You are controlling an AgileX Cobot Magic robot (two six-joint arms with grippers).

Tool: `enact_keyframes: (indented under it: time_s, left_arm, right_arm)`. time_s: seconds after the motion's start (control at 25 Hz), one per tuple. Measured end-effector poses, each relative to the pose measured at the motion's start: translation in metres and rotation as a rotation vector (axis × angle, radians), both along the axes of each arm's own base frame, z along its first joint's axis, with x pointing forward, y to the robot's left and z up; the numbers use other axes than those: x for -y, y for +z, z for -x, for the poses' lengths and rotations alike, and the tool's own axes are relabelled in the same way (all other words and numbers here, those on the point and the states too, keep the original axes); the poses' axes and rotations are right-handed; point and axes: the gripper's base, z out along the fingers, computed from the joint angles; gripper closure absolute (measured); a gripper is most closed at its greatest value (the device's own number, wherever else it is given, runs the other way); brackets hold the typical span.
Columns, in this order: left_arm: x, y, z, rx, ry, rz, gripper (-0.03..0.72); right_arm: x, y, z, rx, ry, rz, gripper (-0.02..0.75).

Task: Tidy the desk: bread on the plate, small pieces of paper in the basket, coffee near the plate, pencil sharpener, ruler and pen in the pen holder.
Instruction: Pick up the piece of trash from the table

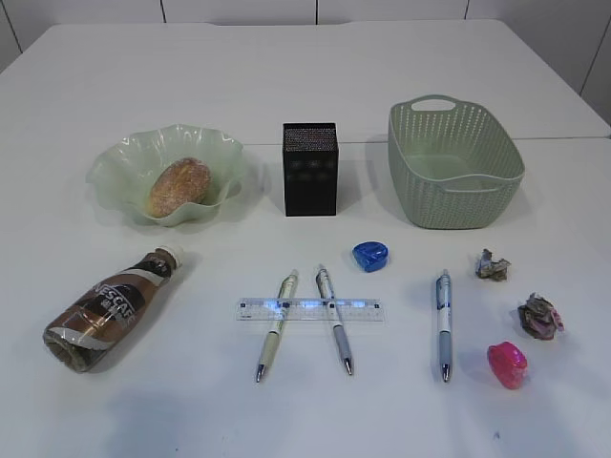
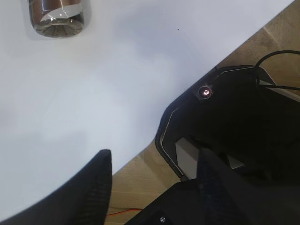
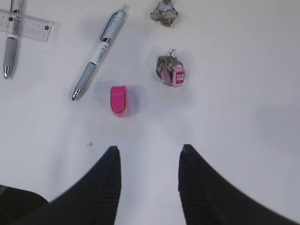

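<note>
Coffee (image 1: 107, 310): lying on its side at the lower left of the exterior frame, white cap pointing up-right toward the plate; its base is also showing at the top left of the left wrist frame.
Plate (image 1: 115, 162): sitting at the upper left of the counter (image 1: 305, 86), close to the bottle's cap.
Bread (image 1: 178, 186): resting inside the plate, leaning toward its right side.
Pen holder (image 1: 310, 169): standing upright at upper centre, between plate and basket.
Ruler (image 1: 310, 309): lying flat and level at lower centre, crossing two pens.
Left pen (image 1: 276, 324): lying slanted, tip pointing down-left, passing the ruler.
Middle pen (image 1: 335, 319): lying slanted, tip pointing down-right, passing the ruler.
Blue sharpener (image 1: 370, 255): sitting just above the ruler's right end.
Right pen (image 1: 444, 323): lying nearly vertical, apart from the ruler.
Basket (image 1: 455, 162): standing at the upper right.
Paper scraps: one (image 1: 493, 265) lying below the basket, another (image 1: 540, 316) lying lower right of it.
Pink sharpener (image 1: 507, 364): sitting at the lower right, near the right pen's tip.
Left fingers (image 2: 96, 185): standing apart, gripping nothing, hanging over the counter edge.
Right fingers (image 3: 110, 180): standing apart, gripping nothing, hovering below the pink sharpener in the right wrist frame.
</note>
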Motion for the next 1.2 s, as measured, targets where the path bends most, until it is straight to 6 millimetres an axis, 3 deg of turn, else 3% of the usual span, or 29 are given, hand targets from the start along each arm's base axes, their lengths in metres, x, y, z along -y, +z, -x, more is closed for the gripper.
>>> enact_keyframes:
  time_s: [0.4, 1.08, 1.2]
  left_arm:
    - [0.000, 0.000, 0.000, 0.002, 0.000, -0.003, 0.286]
    - [-0.001, 0.000, -0.001, 0.006, 0.000, -0.013, 0.286]
    - [-0.001, 0.000, -0.001, 0.006, 0.000, -0.013, 0.286]
  right_arm:
    - [-0.002, -0.003, -0.033, -0.051, -0.002, 0.018, 0.404]
    - [-0.004, -0.049, -0.063, -0.227, 0.007, 0.062, 0.405]
    - [-0.005, -0.053, -0.075, -0.238, 0.010, 0.070, 0.405]
